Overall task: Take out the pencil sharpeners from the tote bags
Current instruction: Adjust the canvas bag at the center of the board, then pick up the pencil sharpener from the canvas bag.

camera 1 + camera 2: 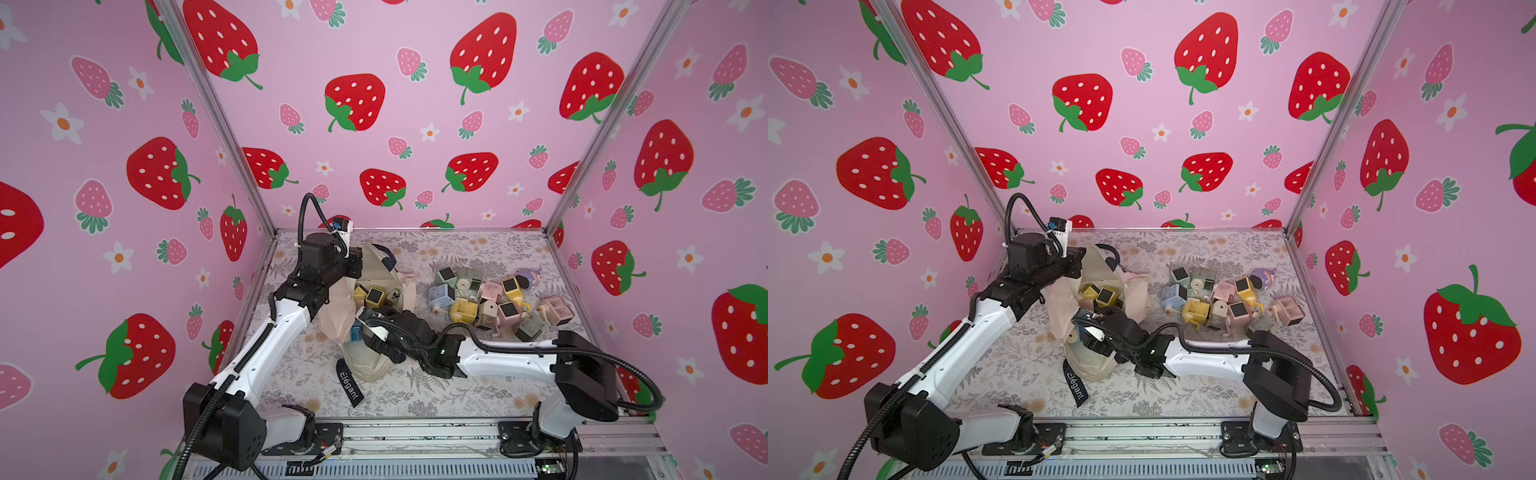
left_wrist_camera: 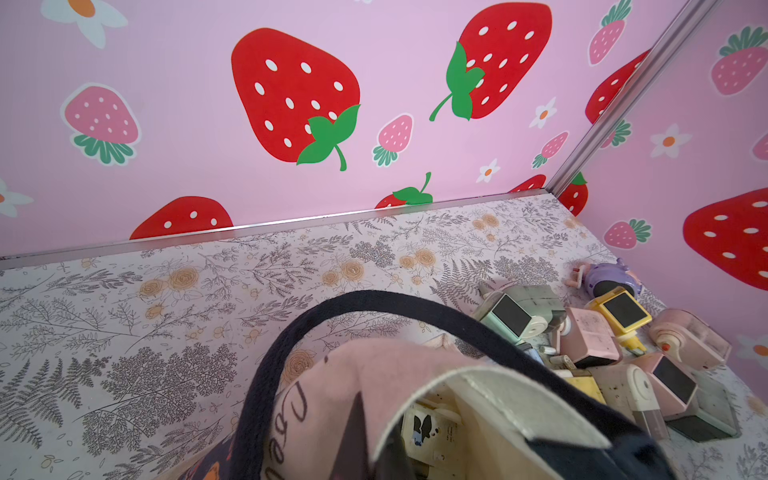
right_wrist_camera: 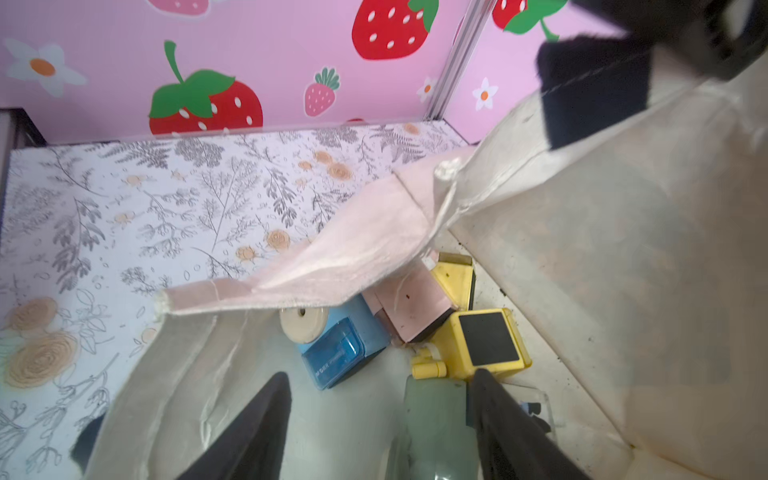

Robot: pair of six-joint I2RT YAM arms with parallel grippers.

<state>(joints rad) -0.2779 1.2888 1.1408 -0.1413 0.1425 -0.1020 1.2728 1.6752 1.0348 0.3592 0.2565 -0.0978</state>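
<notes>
Strawberry walls (image 1: 374, 104) on three sides. The floral table (image 1: 457, 390) fills the lower middle in both top views. The tote bag (image 1: 363, 368) lies centre-left on it, mouth toward the upper right, with a black label strap (image 1: 349, 384) trailing at its lower edge.

The left arm (image 1: 268, 343) runs in from the lower left. The left gripper (image 1: 354, 264) is at the bag's upper rim, pinched tight on the cloth and holding the mouth up. The right arm (image 1: 511, 357) crosses from the lower right and blocks part of the mouth from above. The right gripper (image 1: 362, 318) is inside the mouth. The right wrist view shows its fingers (image 3: 270, 415) spread wide with nothing clamped. A green sharpener (image 3: 434, 424) lies between them, against one finger and clear of the other.

A pile of sharpeners (image 1: 494, 299) sits on the table right of the bag, with a purple sharpener (image 1: 528, 277) at its upper edge.

The right wrist view best shows the bag's inside:
- a blue sharpener (image 3: 336, 353)
- a pink sharpener (image 3: 411, 307)
- a yellow sharpener (image 3: 486, 345) with a dark window, and another yellow one behind it
- a pink cloth flap (image 3: 332, 257) hanging over them

The top views catch the yellow ones, a cream one with a black print and a sliver of blue. In the left wrist view the navy handle (image 2: 374, 303) arcs in front of the pile, and that arm's own dark fingertips show at the bottom edge.
</notes>
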